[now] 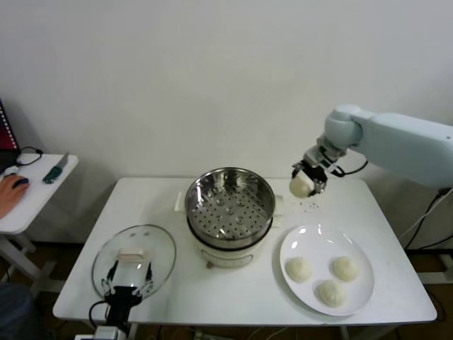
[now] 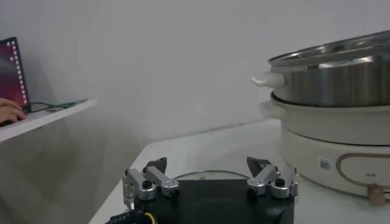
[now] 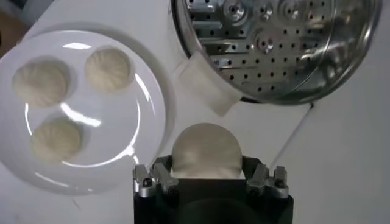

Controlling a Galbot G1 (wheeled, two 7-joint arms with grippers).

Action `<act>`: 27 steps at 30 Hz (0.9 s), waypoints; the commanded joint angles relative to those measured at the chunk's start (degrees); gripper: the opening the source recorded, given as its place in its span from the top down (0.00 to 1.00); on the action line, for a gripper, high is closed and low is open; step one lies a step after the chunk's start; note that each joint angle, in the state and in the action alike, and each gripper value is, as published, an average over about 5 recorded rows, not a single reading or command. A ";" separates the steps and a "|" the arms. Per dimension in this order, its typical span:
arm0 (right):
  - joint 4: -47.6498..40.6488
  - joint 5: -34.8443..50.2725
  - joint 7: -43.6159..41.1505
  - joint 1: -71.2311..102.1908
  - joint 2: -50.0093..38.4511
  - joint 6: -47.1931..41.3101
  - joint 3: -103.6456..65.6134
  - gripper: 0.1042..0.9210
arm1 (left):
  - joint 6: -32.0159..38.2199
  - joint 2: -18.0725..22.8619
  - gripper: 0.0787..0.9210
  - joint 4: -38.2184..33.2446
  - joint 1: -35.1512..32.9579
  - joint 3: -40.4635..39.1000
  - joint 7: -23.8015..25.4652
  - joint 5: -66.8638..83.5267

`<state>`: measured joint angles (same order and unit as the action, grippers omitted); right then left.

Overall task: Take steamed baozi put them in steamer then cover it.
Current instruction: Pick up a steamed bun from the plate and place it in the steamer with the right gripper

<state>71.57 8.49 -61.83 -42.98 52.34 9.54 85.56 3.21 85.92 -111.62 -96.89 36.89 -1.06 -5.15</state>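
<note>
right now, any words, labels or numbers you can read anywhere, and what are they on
No text can be read in any view.
Steamer: a small square printed label on its white base, too small to read.
Screen edge by the side table: glowing marks, too blurred to read.

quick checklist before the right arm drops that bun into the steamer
1. Right gripper shut on the round cream-white bun: ok.
2. Shiny perforated steel steamer uncovered, tray bare: ok.
3. Bun above the tray: not ok, it hangs beside the rim.
4. Clear glass lid lies on the table, out of the path: ok.
5. Left gripper open, over the lid: ok.
6. Three buns on the white plate: ok.
</note>
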 commanded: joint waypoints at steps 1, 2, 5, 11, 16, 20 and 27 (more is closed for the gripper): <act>1.54 -8.06 -1.43 -8.74 10.33 10.98 2.12 0.23 | 0.07 0.00 0.12 0.00 -0.28 -0.07 -0.07 0.03; 1.41 -9.35 -1.42 -8.05 11.54 11.57 1.57 0.23 | 0.08 0.02 0.12 -0.01 -0.31 -0.06 -0.10 0.06; 0.35 -13.38 -1.23 -5.16 16.08 13.40 -0.57 0.23 | 0.10 0.07 0.12 0.03 -0.38 0.02 -0.18 0.22; -4.76 -22.65 -0.20 2.22 24.24 17.75 -4.21 0.23 | -0.05 -0.20 0.12 -0.03 -0.43 0.47 -0.33 0.69; -10.32 -27.13 0.28 8.23 28.44 19.93 -6.24 0.23 | -0.08 -0.65 0.12 0.07 -0.65 0.83 -0.43 0.92; -13.78 -29.28 0.71 12.10 30.47 20.74 -7.20 0.22 | -0.06 -0.68 0.12 0.26 -0.80 0.97 -0.52 1.04; -20.88 -33.17 2.38 16.29 33.41 22.32 -8.54 0.22 | -0.26 -0.48 0.12 0.48 -0.77 0.27 -0.55 0.68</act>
<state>58.61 -18.00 -60.28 -32.86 79.94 28.80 78.87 3.15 85.32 -111.22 -97.81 37.62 -1.62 -4.18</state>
